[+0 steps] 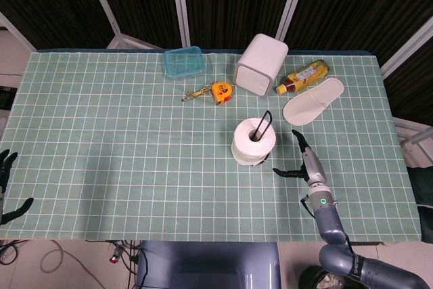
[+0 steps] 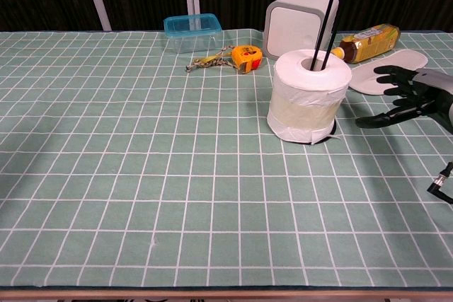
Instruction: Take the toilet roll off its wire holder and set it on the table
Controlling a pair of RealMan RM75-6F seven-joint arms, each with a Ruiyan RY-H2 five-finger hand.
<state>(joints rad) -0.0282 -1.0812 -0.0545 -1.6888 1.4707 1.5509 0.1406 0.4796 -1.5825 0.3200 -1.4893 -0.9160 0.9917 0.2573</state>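
Note:
A white toilet roll (image 1: 254,141) (image 2: 308,95) stands upright on the table, threaded over a black wire holder (image 1: 264,126) (image 2: 333,12) whose stem rises through its core. My right hand (image 1: 303,160) (image 2: 403,97) hovers just right of the roll with its fingers spread apart toward it, holding nothing and not touching it. My left hand (image 1: 8,184) shows only at the far left edge of the head view, off the table, fingers apart and empty.
Behind the roll sit a white box-shaped bin (image 1: 260,64), a yellow drink bottle (image 1: 302,76), a white slipper (image 1: 312,101), a yellow tape measure (image 1: 220,91) and a blue plastic container (image 1: 183,61). A green checked cloth (image 1: 122,147) covers the table.

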